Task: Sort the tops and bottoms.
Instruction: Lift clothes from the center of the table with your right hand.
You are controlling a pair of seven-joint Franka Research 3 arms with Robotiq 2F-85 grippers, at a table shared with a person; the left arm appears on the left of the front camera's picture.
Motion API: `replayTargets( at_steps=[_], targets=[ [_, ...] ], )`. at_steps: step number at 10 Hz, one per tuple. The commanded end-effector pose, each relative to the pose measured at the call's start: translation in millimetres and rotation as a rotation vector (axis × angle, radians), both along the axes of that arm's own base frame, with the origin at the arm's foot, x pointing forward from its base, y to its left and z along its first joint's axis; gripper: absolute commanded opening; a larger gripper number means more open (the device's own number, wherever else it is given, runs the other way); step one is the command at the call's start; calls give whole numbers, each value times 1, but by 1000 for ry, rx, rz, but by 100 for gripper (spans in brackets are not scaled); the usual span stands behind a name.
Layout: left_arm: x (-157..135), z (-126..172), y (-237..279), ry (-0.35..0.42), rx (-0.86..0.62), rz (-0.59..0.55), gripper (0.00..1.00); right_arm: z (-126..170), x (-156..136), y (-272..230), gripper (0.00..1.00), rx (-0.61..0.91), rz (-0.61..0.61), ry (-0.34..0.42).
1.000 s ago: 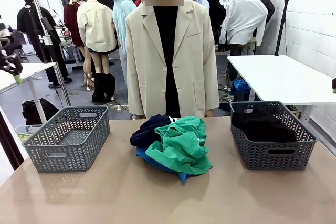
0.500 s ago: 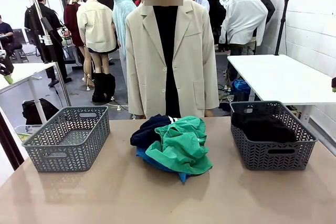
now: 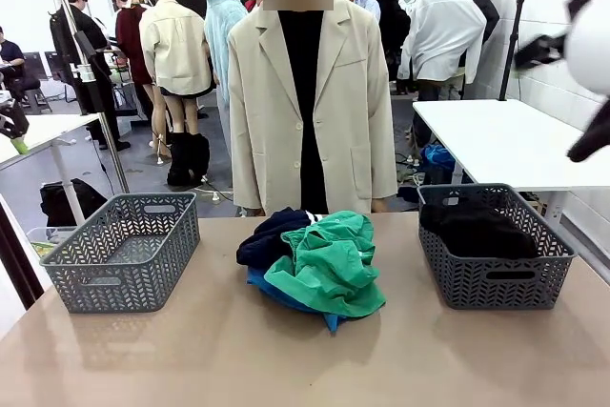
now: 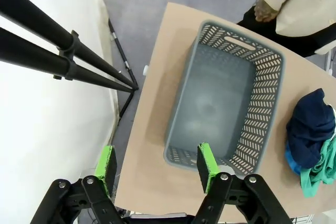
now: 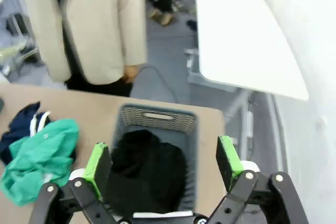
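Left gripper: the left gripper (image 4: 156, 164) hangs high above the near left corner of the table (image 3: 191, 350), its jaws stand wide apart and hold nothing
Left basket: the grey left basket (image 3: 124, 264) stands on the left part of the table, with no garment inside; in the left wrist view it lies just beyond the green pads (image 4: 206, 163)
Navy garment: the navy garment (image 3: 272, 235) lies in the pile at the middle of the table, on its back left side
Blue garment: the blue garment (image 3: 286, 295) is at the bottom of the pile, only its edge shows
Green garment: the green garment (image 3: 329, 264) lies on top, at the front right of the pile
Person: the person (image 3: 305, 92) in a beige coat stands behind the table, at the middle
Right basket: the grey right basket (image 3: 496, 283) stands on the right part of the table
Black garment: the black garment (image 3: 477, 231) lies inside the right basket
Right gripper: the right gripper (image 5: 163, 158) is high above the right basket, its jaws are fully apart and empty
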State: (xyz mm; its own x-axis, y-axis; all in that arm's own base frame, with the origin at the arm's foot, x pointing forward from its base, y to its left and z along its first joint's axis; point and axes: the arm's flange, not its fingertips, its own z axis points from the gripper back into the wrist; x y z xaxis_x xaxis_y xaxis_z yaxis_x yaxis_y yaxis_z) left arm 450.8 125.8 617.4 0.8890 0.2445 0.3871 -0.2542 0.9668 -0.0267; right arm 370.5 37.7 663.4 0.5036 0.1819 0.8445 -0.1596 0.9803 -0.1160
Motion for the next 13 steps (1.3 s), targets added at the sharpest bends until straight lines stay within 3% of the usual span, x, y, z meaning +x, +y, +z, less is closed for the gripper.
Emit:
replayTargets(
  at_steps=[1, 3, 4, 5, 8, 9, 10, 11, 13],
  targets=[
    [1, 3, 2, 5, -11, 4, 79, 1, 10, 41, 100, -74, 277, 138],
    [1, 3, 2, 5, -11, 4, 79, -14, 6, 94, 100, -189, 485, 358],
    [1, 3, 2, 5, -11, 4, 79, -30, 4, 112, 100, -236, 500, 477],
    [1, 3, 2, 5, -11, 4, 79, -43, 0, 123, 100, -263, 536, 521],
    [1, 3, 2, 5, -11, 4, 79, -115, -5, 166, 100, -188, 780, 582],
    [1, 3, 2, 5, -11, 4, 79, -132, -9, 179, 100, -170, 807, 544],
    [1, 3, 2, 5, -11, 4, 79, -138, -12, 181, 100, -192, 716, 463],
    [1, 3, 2, 5, -11, 4, 79, -114, -10, 171, 100, -206, 746, 582],
    [1, 3, 2, 5, -11, 4, 79, -114, -10, 171, 100, -206, 746, 582]
  ],
)
